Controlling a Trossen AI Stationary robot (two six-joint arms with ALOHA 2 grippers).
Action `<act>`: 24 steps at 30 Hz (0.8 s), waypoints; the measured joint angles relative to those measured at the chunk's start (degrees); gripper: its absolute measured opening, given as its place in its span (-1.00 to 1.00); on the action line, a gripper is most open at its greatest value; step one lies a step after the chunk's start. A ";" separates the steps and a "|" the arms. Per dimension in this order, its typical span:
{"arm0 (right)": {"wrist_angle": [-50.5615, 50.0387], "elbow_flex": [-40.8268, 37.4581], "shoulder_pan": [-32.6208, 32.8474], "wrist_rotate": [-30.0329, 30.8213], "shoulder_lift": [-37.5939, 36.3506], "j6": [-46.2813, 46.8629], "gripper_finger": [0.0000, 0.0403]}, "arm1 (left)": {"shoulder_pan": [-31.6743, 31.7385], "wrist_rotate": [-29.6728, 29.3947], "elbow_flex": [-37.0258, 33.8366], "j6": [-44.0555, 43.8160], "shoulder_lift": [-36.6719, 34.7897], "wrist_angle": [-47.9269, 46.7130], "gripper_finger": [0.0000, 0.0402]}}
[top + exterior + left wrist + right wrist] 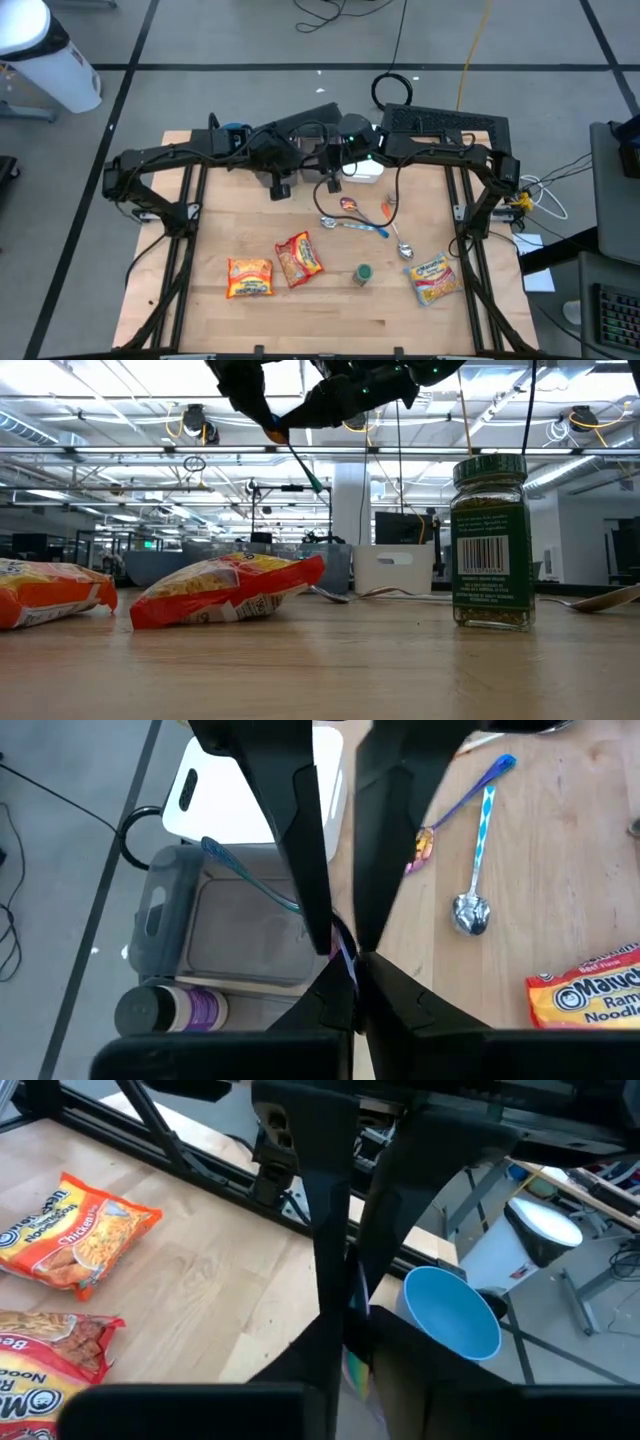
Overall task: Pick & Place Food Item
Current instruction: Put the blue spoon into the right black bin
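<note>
noodle packets (300, 259) lie mid-table | both arms' fingers raised, close together

noodle packet (592, 995) reads "Noodle" (partly cut off), jar (491, 542) barcode unreadable

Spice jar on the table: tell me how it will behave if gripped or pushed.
The spice jar looks rigid, probably glass, so likely smooth and slippery to grip. It stands upright, taller than wide, so a high push may tip it. On its side its round body would probably roll.
</note>
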 joint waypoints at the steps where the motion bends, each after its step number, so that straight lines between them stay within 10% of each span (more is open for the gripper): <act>1: -0.04 -0.01 -0.02 -0.06 0.00 0.01 -0.86 | -0.01 0.00 0.00 0.11 0.00 -0.02 -0.95; 13: -0.39 0.01 0.00 -0.33 0.00 -0.01 -0.97 | -0.01 -0.07 -0.02 0.44 0.00 -0.16 -0.97; 24: -3.74 -0.05 0.00 1.65 -1.59 -1.35 -0.99 | 0.16 2.30 -0.02 0.49 -0.09 0.14 -0.51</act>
